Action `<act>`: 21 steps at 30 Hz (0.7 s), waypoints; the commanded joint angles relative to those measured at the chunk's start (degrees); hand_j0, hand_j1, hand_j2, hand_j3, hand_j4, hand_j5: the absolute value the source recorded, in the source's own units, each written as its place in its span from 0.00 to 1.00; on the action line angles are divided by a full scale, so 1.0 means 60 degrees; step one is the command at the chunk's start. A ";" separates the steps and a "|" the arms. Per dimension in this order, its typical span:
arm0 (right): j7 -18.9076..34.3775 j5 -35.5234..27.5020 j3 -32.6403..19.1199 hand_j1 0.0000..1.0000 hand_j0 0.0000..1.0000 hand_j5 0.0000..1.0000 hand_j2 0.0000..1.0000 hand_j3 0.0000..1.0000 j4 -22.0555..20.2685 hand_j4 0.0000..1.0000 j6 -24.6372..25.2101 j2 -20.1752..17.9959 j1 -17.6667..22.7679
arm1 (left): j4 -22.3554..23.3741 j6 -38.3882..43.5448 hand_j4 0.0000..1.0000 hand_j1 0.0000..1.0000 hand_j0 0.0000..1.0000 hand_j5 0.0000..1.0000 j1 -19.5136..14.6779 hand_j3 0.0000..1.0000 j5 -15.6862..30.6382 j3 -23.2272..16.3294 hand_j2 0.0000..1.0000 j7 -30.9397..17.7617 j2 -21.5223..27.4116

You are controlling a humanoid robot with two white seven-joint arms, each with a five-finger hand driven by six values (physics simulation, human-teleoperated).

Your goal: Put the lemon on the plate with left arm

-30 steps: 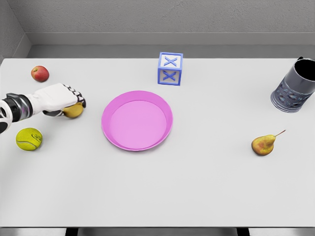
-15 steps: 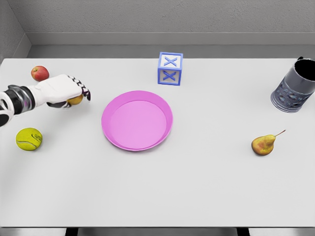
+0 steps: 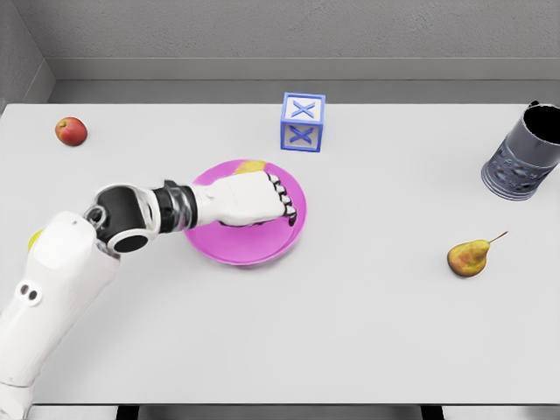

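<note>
We see our left hand stretched out over the pink plate, its arm coming in from the lower left and crossing the plate's left rim. The fingers curl down toward the plate's right half, dark fingertips hanging just inside the rim. The lemon shows only as a small yellow sliver above the back of our hand, over the plate's far edge; most of it is hidden. The hand looks closed around it, though we cannot tell whether the fruit touches the plate or is held above it.

Around the plate the surface gives us plenty of room. The near half, from the plate to the front edge, carries only our own forearm at the left. To the right, open space runs on to the pear, which lies well apart from the plate, and the dark metal cup stands tilted near the right edge. Behind the plate, the blue-and-white cube sits close to the far rim, the nearest thing to our hand. The red apple rests near the far left corner, well clear. A sliver of yellow-green ball peeks out from behind our upper arm at the left.
</note>
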 commanded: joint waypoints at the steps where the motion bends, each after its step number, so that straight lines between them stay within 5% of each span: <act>1: 0.0002 -0.0002 -0.0007 1.00 1.00 1.00 1.00 1.00 -0.0002 1.00 -0.0001 0.0000 0.0000 | -0.0523 0.0027 0.92 0.92 0.92 0.92 0.0015 0.92 0.0008 0.0053 0.92 0.0005 -0.0001; 2: 0.0002 -0.0002 -0.0007 1.00 1.00 1.00 1.00 1.00 -0.0002 1.00 -0.0001 0.0000 0.0000 | -0.0523 0.0027 1.00 1.00 1.00 1.00 0.0234 1.00 0.0022 0.0580 1.00 0.0005 0.0057; 6: 0.0002 -0.0002 0.0007 1.00 1.00 1.00 1.00 1.00 -0.0002 1.00 -0.0001 0.0000 0.0000 | -0.0479 0.0027 1.00 1.00 1.00 1.00 0.0762 1.00 0.0300 0.2850 1.00 0.0005 0.0160; 11: 0.0002 -0.0002 0.0007 1.00 1.00 1.00 1.00 1.00 -0.0002 1.00 -0.0001 0.0000 0.0000 | 0.0107 0.0027 1.00 1.00 1.00 1.00 0.0879 1.00 0.1575 0.4228 1.00 0.0005 0.0511; 13: 0.0002 -0.0002 0.0007 1.00 1.00 1.00 1.00 1.00 -0.0002 1.00 -0.0001 0.0000 0.0000 | 0.0092 0.0027 1.00 1.00 1.00 1.00 0.0879 1.00 0.2234 0.4213 1.00 0.0005 0.0555; 21: 0.0002 -0.0002 -0.0008 1.00 1.00 1.00 1.00 1.00 -0.0002 1.00 -0.0001 0.0000 0.0000 | 0.0107 0.0027 1.00 1.00 1.00 1.00 0.0894 1.00 0.2220 0.4155 1.00 0.0005 0.0541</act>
